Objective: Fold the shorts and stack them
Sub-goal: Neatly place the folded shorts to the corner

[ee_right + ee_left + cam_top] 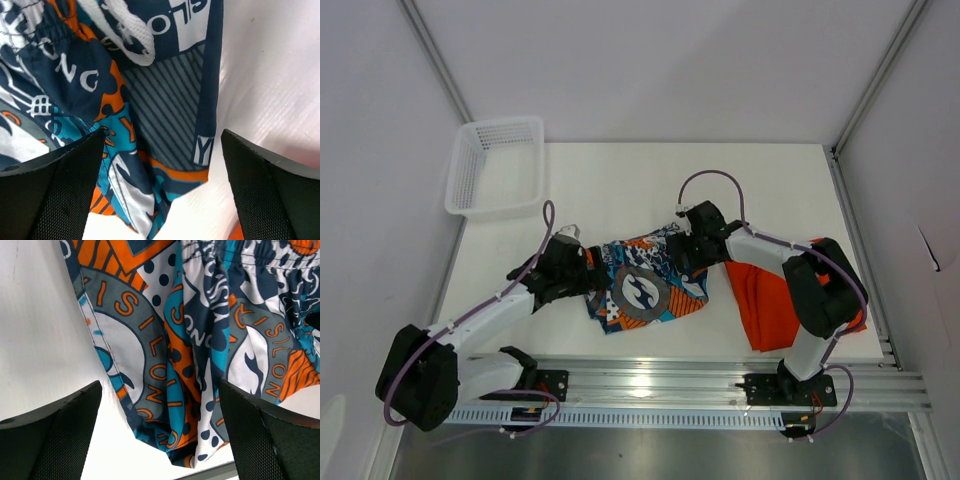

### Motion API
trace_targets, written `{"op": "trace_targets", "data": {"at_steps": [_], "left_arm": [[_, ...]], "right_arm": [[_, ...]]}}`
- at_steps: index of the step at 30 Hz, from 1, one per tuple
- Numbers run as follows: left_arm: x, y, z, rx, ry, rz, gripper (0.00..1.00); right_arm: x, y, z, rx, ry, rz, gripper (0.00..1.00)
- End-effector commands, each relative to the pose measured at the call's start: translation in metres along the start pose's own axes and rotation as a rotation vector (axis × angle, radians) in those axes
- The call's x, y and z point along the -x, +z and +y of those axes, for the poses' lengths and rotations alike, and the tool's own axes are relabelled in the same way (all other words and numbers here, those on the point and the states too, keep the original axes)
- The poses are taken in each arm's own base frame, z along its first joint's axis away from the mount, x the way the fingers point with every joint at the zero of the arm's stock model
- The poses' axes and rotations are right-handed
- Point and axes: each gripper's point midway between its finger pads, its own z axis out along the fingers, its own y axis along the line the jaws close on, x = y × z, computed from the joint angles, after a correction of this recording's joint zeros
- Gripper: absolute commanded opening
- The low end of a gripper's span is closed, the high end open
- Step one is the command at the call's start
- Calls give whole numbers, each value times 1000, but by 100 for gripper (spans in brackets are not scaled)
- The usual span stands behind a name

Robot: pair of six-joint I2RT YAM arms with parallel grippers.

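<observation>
The patterned shorts (645, 285) lie in a compact, roughly square heap at the table's middle, with a round emblem facing up. The plain orange shorts (770, 300) lie to their right, partly under the right arm. My left gripper (582, 275) is at the patterned pair's left edge. It is open, and a fabric corner (200, 340) lies between its spread fingers (55, 440) without being pinched. My right gripper (688, 250) is at the pair's far right corner, also open, with the cloth's hem (165, 110) and white drawstring (125, 30) in front of its fingers (272, 195).
A white mesh basket (495, 165) stands at the table's far left corner. A metal rail (720, 380) runs along the near edge by the arm bases. White walls close in the table's sides. A sliver of orange cloth (237, 234) shows low in the right wrist view.
</observation>
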Motion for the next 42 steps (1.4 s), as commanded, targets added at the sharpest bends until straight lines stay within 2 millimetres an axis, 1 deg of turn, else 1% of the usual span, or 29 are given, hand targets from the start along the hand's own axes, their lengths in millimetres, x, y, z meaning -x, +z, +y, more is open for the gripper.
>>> {"op": "trace_targets", "data": {"at_steps": [1, 2, 3, 5, 6, 8, 9, 11, 14, 19, 21, 22, 25, 28, 31, 35, 36, 38, 39, 40, 42], "left_arm": [[7, 5, 0, 14, -6, -42, 99], [7, 6, 1, 20, -6, -41, 99], [6, 6, 3, 25, -6, -39, 99], [6, 7, 2, 18, -3, -43, 99], [7, 7, 1, 16, -3, -46, 99], [7, 9, 1, 16, 1, -49, 99], [11, 10, -2, 3, 11, -62, 99], [12, 11, -2, 2, 17, -65, 99], [18, 7, -7, -19, 26, -89, 99], [20, 5, -14, -75, 35, -114, 99], [16, 12, -9, -40, 38, -86, 99], [9, 14, -2, -2, 36, -49, 99], [2, 22, 7, 62, 25, 3, 99], [-6, 29, 10, 63, 21, 29, 99], [-8, 35, 9, 63, 21, 40, 99], [-2, 36, 8, 74, 18, 24, 98], [-3, 37, 9, 79, 16, 28, 98], [-1, 40, 9, 91, 10, 32, 94], [-4, 42, 11, 108, 6, 46, 90], [-4, 43, 12, 115, 3, 50, 88], [2, 44, 9, 115, -1, 40, 86]], "right_arm": [[20, 5, 0, 32, 7, -48, 99], [19, 9, 5, 71, 13, -42, 99], [18, 10, 3, 83, 25, -37, 96], [16, 12, 7, 115, 28, -37, 91], [17, 14, 10, 133, 28, -40, 85], [14, 16, 12, 149, 26, -39, 77], [13, 16, 14, 159, 26, -34, 71], [11, 16, 17, 162, 19, -34, 68], [9, 17, 18, 162, 16, -34, 66], [7, 19, 19, 161, 14, -29, 63], [7, 19, 19, 162, 12, -29, 62], [6, 19, 19, 162, 12, -29, 62], [5, 17, 19, 159, 11, -31, 63], [6, 16, 18, 158, 13, -40, 63], [7, 15, 18, 155, 13, -42, 63], [7, 15, 19, 158, 15, -44, 62], [7, 14, 20, 161, 14, -47, 62], [7, 13, 21, 163, 11, -49, 60], [7, 12, 23, 166, 9, -54, 59], [7, 12, 24, 165, 6, -56, 59], [7, 11, 24, 163, 6, -60, 57]]}}
